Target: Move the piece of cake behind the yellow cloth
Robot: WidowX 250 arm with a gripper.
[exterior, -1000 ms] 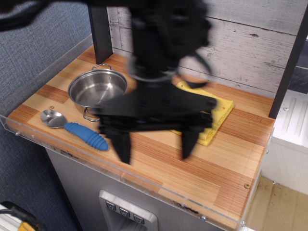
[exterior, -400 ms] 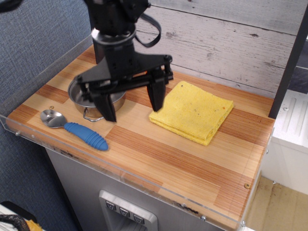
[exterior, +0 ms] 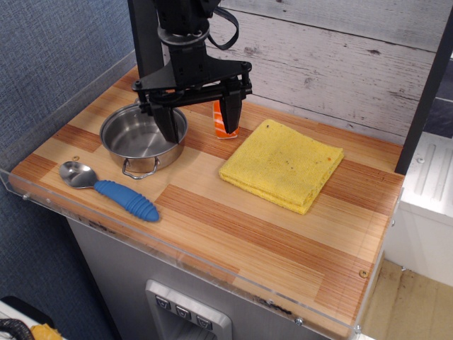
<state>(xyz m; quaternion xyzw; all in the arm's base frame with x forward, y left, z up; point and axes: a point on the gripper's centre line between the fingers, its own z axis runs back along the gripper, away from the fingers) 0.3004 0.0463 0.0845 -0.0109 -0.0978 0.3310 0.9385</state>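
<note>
Gripper (exterior: 199, 118) moved back toward the wall, uncovering the piece of cake (exterior: 224, 119). Jaws wide, empty; cake shows behind the right finger, just left-behind the yellow cloth (exterior: 283, 163).

My pincer (exterior: 200, 119) is now farther toward 12 o'clock than a moment ago, jaws spread at the pot's (exterior: 141, 134) right side. The piece of cake (exterior: 221, 120) shows now, beside my right finger.
</note>
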